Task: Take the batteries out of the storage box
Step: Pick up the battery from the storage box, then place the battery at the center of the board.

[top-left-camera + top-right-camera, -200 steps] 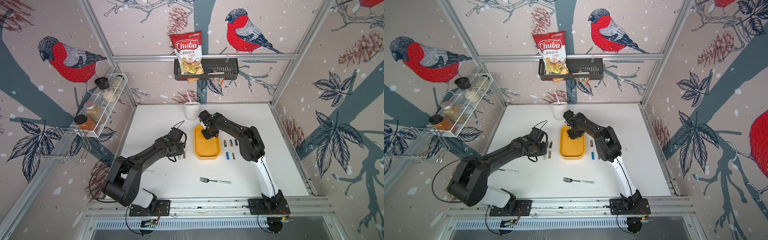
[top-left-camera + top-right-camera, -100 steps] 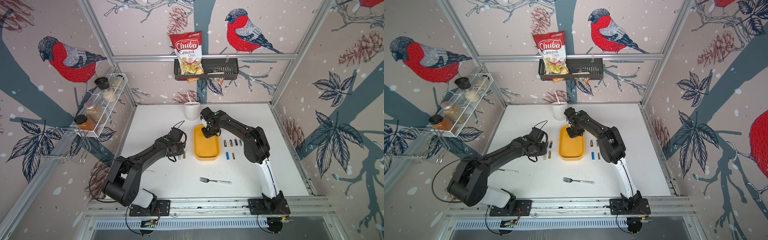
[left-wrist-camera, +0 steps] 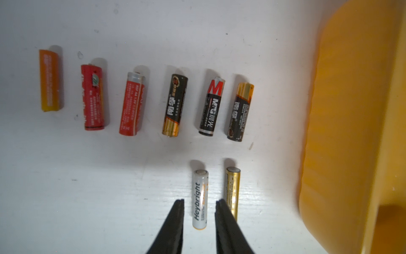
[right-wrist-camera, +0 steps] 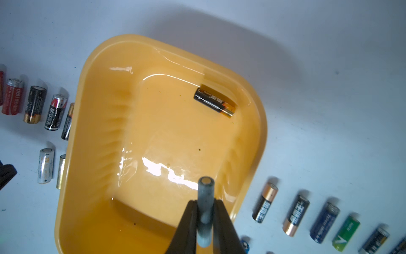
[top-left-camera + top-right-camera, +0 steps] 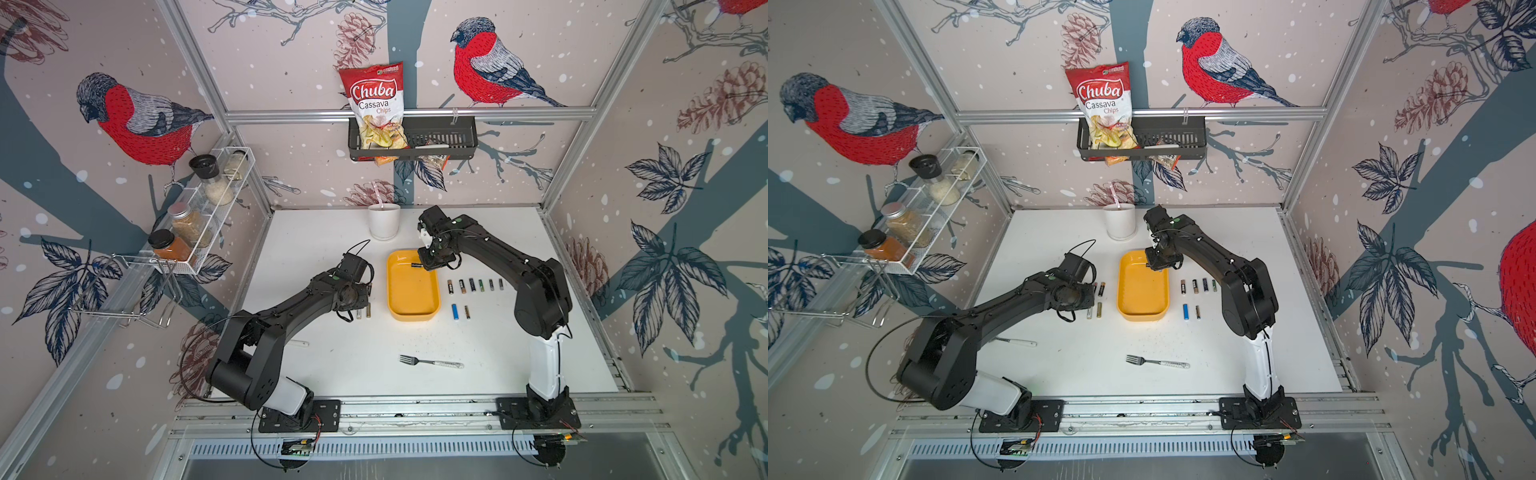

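The yellow storage box [image 5: 411, 303] [image 5: 1142, 299] sits mid-table. One black battery [image 4: 215, 103] [image 5: 417, 263] lies inside at its far right corner. My right gripper [image 4: 205, 201] [image 5: 428, 264] hangs over the box's far end, shut on a grey battery [image 4: 205, 191] that sticks out past the fingertips. Left of the box, my left gripper [image 3: 198, 201] [image 5: 358, 307] is open just above the table. A white battery [image 3: 200, 199] lies between its fingers with a gap on each side. Several batteries [image 3: 175, 103] lie in rows left of the box and several more [image 5: 473, 284] to its right.
A fork [image 5: 430, 363] lies near the front of the table and a white cup [image 5: 383, 220] stands at the back. A white-handled utensil [image 5: 1017, 342] lies under the left arm. A spice rack [image 5: 199, 216] and a black basket [image 5: 436, 137] hang on the walls.
My right arm has shifted a little to the right over the box's far end, still shut on the grey battery. The left arm has not moved.
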Robot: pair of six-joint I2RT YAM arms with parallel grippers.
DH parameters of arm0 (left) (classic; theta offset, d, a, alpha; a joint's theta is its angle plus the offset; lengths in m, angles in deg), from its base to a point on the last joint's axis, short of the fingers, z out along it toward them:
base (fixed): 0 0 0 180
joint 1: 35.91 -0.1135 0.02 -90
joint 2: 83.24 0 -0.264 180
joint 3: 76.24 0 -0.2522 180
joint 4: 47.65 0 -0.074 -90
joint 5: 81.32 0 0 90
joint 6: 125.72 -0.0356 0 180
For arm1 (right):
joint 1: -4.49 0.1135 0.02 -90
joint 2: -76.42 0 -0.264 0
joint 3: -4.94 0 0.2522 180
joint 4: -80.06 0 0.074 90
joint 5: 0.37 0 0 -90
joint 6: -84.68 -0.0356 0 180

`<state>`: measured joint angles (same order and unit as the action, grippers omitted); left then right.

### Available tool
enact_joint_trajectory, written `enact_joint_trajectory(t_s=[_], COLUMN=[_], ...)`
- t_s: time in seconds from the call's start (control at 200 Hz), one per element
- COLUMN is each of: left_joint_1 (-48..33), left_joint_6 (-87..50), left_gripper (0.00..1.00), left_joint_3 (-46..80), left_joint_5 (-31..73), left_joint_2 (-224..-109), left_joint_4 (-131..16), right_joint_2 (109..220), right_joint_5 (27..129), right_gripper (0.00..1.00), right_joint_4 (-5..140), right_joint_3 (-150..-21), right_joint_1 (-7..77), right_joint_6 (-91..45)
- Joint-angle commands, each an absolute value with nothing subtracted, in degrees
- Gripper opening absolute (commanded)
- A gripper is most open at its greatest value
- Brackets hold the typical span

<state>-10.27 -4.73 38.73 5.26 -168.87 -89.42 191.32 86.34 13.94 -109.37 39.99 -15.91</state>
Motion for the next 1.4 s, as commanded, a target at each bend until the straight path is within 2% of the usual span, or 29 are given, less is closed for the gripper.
enact_joint_trajectory(t_s=[0.0, 0.32, 0.505, 0.901, 1.396], left_joint_1=[-10.5, -10.5, -10.5, -10.5, -10.5], left_joint_6=[-6.2, -6.5, -6.6, -6.7, -6.5], left_gripper=[0.3, 0.3, 0.3, 0.3, 0.3], left_joint_3=[37.8, 36.7, 36.7, 36.6, 36.6], left_joint_5=[5.4, 6.5, 6.8, 6.8, 6.9], left_joint_2=[-169.2, -170.5, -170.7, -170.9, -171.0], left_joint_4=[-89.5, -89.1, -88.9, -89.4, -89.4], right_joint_2=[186.7, 171.0, 166.3, 166.8, 170.9], right_joint_5=[87.7, 86.4, 86.5, 87.6, 87.6], right_gripper=[0.18, 0.18, 0.18, 0.18, 0.18], right_joint_4=[14.8, 19.1, 20.9, 25.3, 27.3], right_joint_3=[-104.8, -84.0, -74.8, -65.3, -64.7], right_joint_1=[38.6, 32.0, 29.6, 27.7, 26.9], right_joint_6=[-17.4, -19.3, -20.3, -20.6, -19.9])
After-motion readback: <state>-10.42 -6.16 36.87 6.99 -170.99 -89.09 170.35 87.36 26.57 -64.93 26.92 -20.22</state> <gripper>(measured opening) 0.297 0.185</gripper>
